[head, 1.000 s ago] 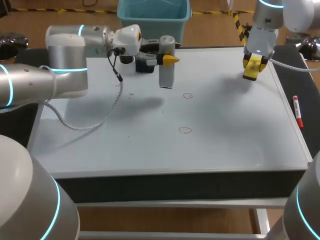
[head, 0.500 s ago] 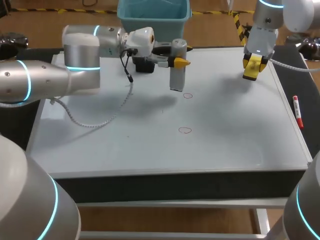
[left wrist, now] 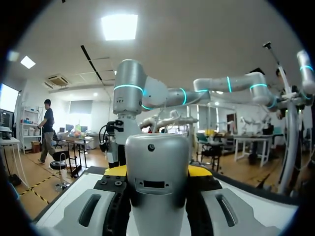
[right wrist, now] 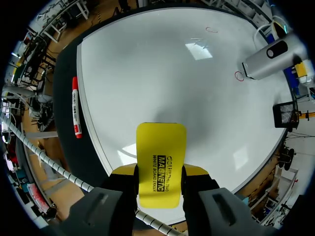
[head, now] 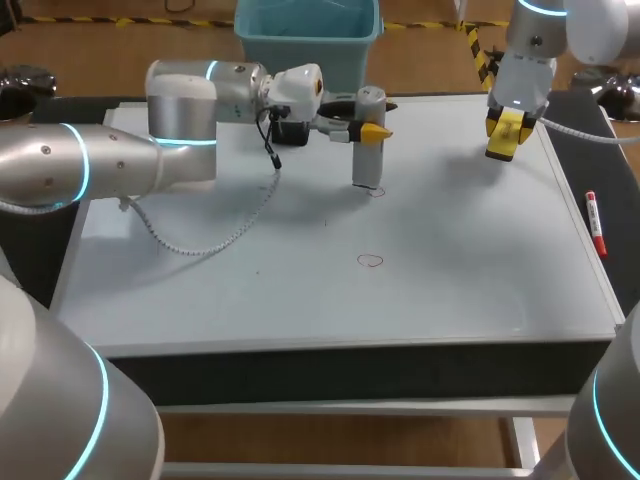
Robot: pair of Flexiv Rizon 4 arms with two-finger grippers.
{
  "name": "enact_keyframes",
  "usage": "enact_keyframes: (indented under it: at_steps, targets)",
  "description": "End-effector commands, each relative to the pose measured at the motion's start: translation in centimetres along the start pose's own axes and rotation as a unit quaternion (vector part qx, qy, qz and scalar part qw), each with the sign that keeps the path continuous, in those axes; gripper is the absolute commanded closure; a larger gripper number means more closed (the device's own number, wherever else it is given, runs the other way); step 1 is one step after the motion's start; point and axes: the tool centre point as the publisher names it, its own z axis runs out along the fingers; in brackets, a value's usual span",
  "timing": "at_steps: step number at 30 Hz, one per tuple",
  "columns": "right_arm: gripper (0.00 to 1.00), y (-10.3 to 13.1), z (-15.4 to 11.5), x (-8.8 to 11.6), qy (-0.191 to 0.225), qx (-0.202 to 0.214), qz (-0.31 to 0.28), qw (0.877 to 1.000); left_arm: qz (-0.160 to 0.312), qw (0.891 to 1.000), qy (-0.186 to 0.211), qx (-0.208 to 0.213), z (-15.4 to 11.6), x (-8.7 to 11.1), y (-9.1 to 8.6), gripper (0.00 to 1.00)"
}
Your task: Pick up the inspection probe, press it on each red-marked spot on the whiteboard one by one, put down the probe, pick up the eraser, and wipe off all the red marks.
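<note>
While left claw (head: 372, 131) grips it | probe (head: 367, 165): grey cylinder | eraser (right wrist: 161, 164): yellow

Left arm (head: 110, 165), right arm (head: 530, 45): silver-grey, cyan joint rings. Coiled white cable (head: 193, 250). Left tool (head: 369, 129), right tool (head: 503, 136): yellow-tipped.

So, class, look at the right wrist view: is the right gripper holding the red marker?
No, the right gripper is shut on the yellow eraser, while the red marker lies beside the whiteboard.
</note>
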Motion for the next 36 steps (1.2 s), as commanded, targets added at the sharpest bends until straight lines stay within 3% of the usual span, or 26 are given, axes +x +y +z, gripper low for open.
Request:
enact_keyframes:
  at_steps: [1,36]
  targets:
    - [1.0,-0.1,-0.1,0.0,0.002,0.0,-0.001,1.0,-0.003,1.0,0.009,0.005,0.4,-0.8,0.9,1.0]
    - [1.0,-0.1,-0.1,0.0,0.002,0.0,-0.001,1.0,-0.011,1.0,0.01,-0.006,1.1,-0.9,2.2,1.0]
